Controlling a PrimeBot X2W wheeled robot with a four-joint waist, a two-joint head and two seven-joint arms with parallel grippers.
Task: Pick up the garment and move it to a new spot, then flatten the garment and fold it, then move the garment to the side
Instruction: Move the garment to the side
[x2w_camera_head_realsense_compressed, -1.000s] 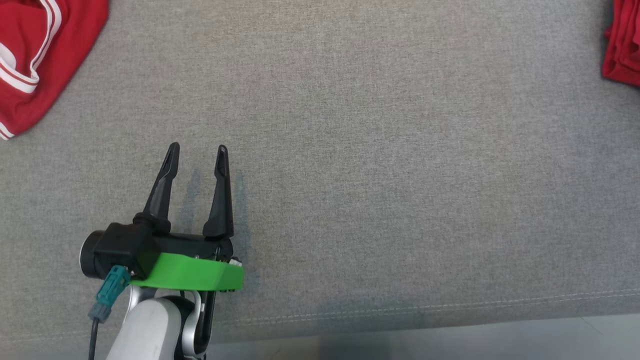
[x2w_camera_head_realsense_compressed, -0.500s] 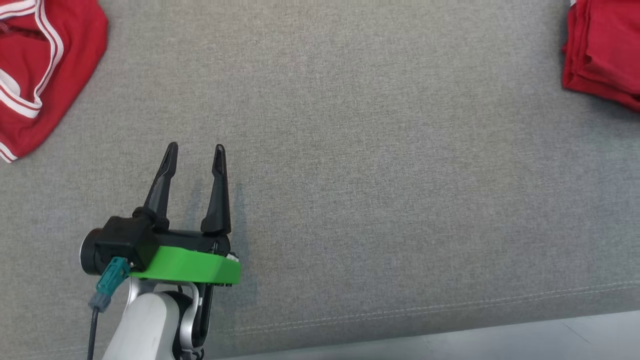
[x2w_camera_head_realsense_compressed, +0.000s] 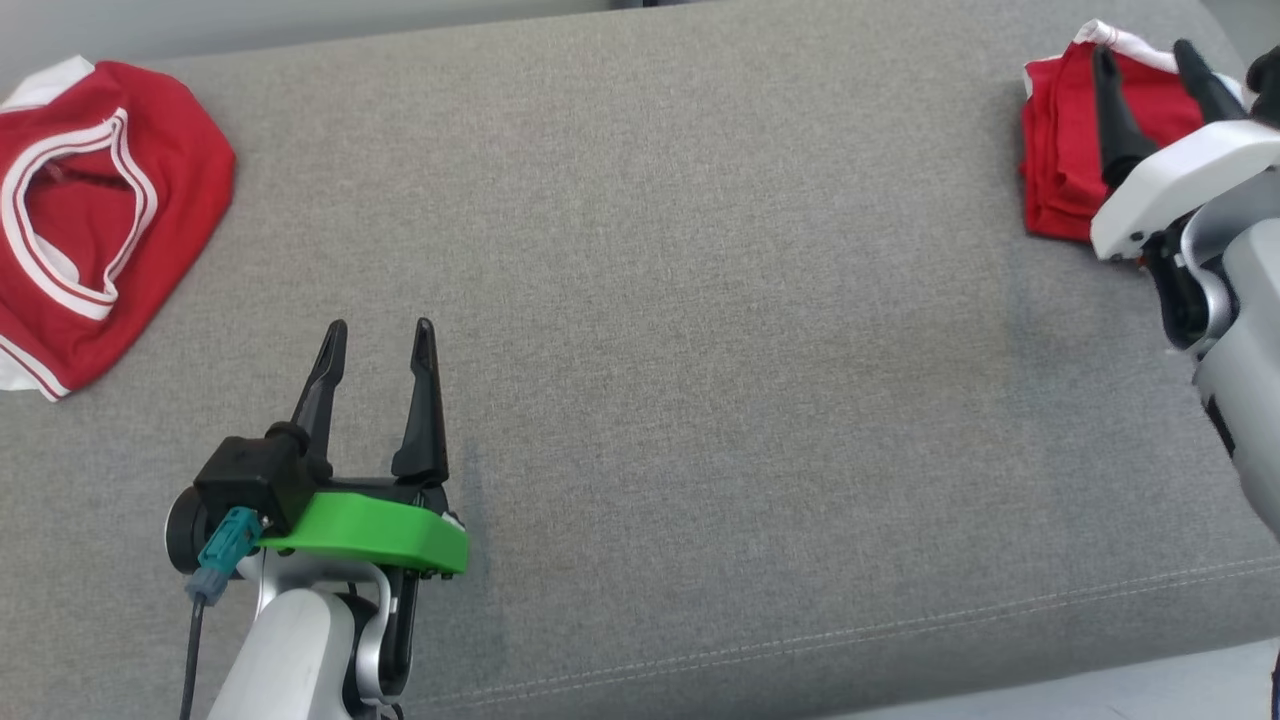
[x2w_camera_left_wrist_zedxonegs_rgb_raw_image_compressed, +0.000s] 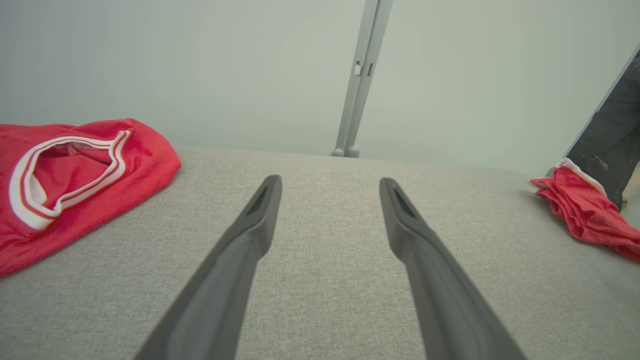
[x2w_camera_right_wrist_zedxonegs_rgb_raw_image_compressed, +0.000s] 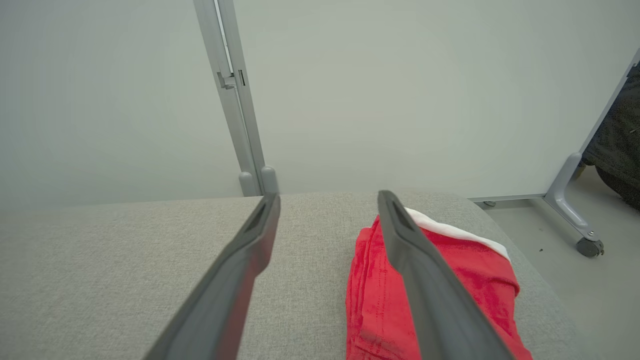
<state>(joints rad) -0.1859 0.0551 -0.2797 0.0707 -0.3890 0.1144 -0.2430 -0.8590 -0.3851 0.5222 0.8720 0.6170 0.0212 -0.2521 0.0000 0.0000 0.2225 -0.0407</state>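
Grey upholstered cushion (x2w_camera_head_realsense_compressed: 700, 350). Crumpled red jersey (x2w_camera_head_realsense_compressed: 170, 200), far left. Left gripper (x2w_camera_head_realsense_compressed: 380, 325), right gripper (x2w_camera_head_realsense_compressed: 1142, 50): spread wide, empty. Advised: pinch jersey edge, lift clear.

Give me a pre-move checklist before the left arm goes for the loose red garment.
1. The left gripper is open with nothing between its fingers: ok.
2. The right gripper is open and holds nothing: ok.
3. The loose red garment lies on the left end of the grey cushion, apart from the left gripper: ok.
4. The folded red garment sits at the right end: ok.
5. The right gripper is lifted off the folded red garment: ok.
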